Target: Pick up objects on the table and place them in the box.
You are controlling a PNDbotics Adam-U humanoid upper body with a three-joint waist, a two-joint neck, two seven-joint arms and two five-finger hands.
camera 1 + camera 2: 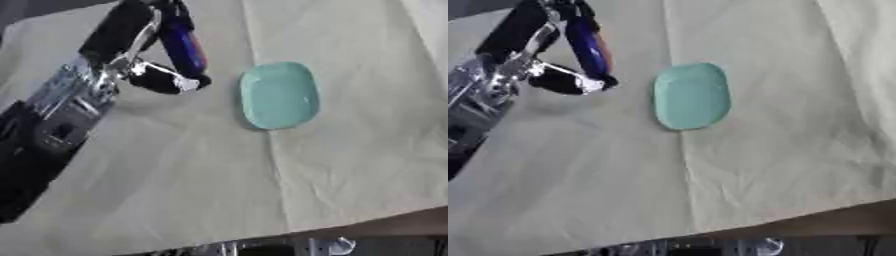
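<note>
Looking from the near table edge [367,220] outward, I see creased beige cloth [175,180] with nothing on it, which leaves room to work. Further out lies a teal rounded-square dish [278,95], flat on the cloth and untouched; I judge it the next thing to collect. Left of it, my left hand [144,45] is raised off the cloth with its fingers and thumb curled round a blue cylindrical object [184,45], held roughly upright with an orange strip along one side, presumably lifted for carrying. The box shows in neither view, so I cannot tell where it goes. My right hand is out of sight.
</note>
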